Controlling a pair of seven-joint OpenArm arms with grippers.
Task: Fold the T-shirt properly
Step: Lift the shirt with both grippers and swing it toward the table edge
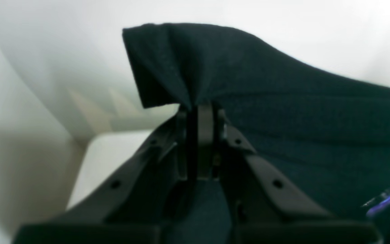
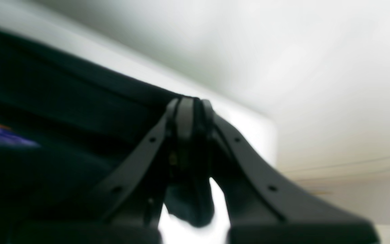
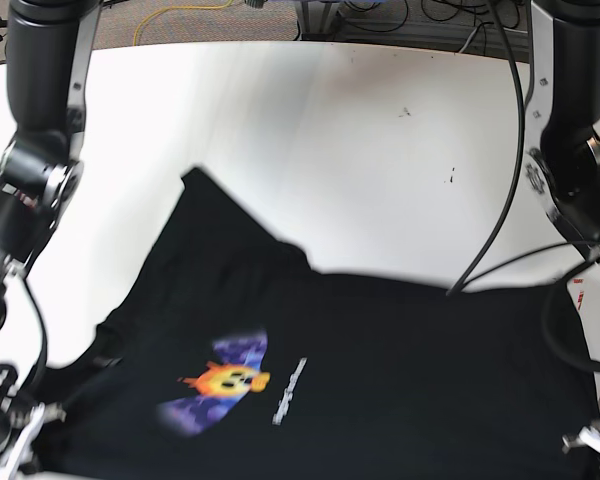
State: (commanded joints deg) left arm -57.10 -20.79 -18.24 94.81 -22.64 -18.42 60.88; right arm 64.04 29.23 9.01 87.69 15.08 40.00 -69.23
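I have the shirt (image 3: 380, 380) spread on the table (image 3: 360, 150), not folded yet. My left gripper (image 1: 200, 110) and right gripper (image 2: 190, 103) each pinch its edge, lifted; all folds remain.

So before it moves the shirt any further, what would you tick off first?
1. Left gripper shut on the T-shirt: ok, cloth bunches right at its tips.
2. Right gripper shut on the shirt's edge: ok, a fold hangs between its fingers.
3. Cloth taut between the two grippers: cannot tell, the views are blurred.
4. Emoji print facing up: ok, it shows in the base view.
5. Far sleeve lying flat on the white table: ok, as far as the base view shows.
6. Black cable clear of the shirt: not ok, it hangs across the shirt's far edge in the base view.
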